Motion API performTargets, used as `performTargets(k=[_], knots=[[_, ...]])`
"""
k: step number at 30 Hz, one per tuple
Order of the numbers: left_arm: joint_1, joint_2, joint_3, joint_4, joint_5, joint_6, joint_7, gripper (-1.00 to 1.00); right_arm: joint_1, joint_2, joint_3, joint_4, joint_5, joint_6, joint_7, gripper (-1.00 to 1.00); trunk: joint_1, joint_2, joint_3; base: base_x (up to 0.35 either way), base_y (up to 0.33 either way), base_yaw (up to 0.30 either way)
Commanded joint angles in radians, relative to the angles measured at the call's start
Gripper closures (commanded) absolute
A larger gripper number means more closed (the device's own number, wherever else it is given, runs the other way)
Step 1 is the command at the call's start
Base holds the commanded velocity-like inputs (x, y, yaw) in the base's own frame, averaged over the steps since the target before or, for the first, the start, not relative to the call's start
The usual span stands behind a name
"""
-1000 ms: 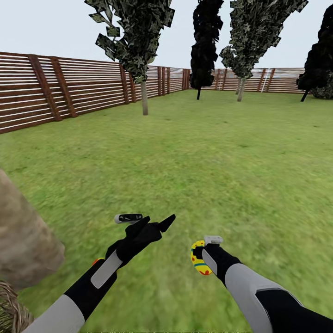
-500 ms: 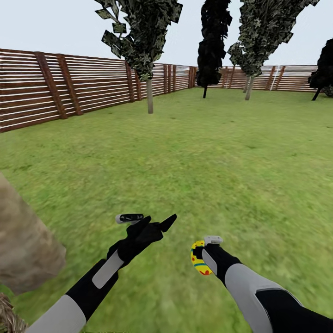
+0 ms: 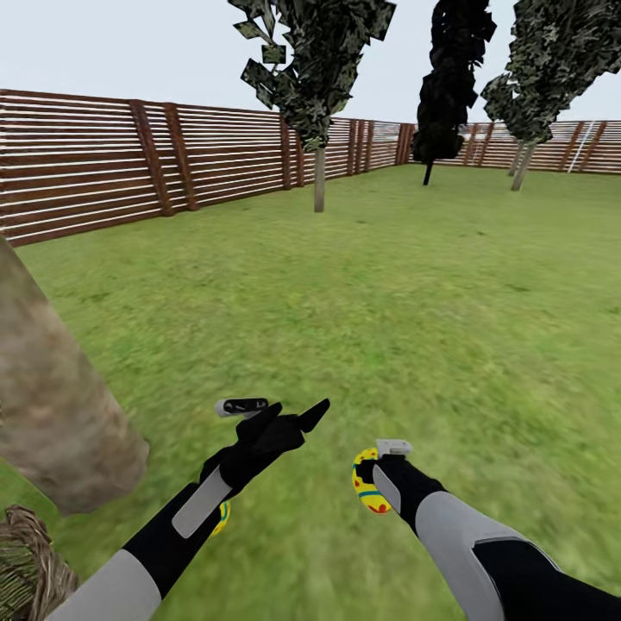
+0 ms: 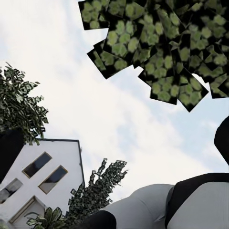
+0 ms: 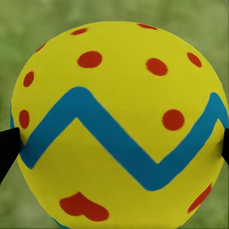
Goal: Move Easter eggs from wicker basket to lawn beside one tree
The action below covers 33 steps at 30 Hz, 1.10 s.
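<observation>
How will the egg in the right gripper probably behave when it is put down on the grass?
The egg looks round and smooth, so it may roll a little once released. Its glossy painted shell could slip between the right gripper fingers. The lawn appears flat here, so it should likely settle soon.

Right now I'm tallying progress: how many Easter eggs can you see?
2. One egg is gripped in the right end effector; another egg peeks out on the lawn beneath the left arm. A third may be hidden.
</observation>
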Motion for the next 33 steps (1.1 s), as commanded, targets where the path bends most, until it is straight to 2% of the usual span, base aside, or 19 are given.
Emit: performTargets(k=[1,12,28,33], knots=[[-0.001,0.001,-0.005,0.000,0.009,0.011,-0.001,-1.00,0.000,0.000,0.003,-0.002,-0.010,0.005,-0.004,1.00,0.000,0.000,-0.001,0.199,-0.282,0.292],[-0.001,0.001,-0.005,0.001,0.009,0.011,-0.001,-1.00,0.000,0.000,0.003,-0.002,-0.011,0.005,-0.004,1.00,0.000,0.000,-0.001,0.210,-0.189,0.293],[-0.001,0.001,-0.005,0.000,0.009,0.011,-0.001,-1.00,0.000,0.000,0.003,-0.002,-0.010,0.003,-0.004,1.00,0.000,0.000,-0.001,0.010,-0.005,0.292],[-0.001,0.000,-0.005,0.000,0.009,0.011,0.013,-1.00,0.000,0.000,0.003,-0.002,-0.011,0.003,-0.004,1.00,0.000,0.000,-0.001,0.184,-0.238,0.292]])
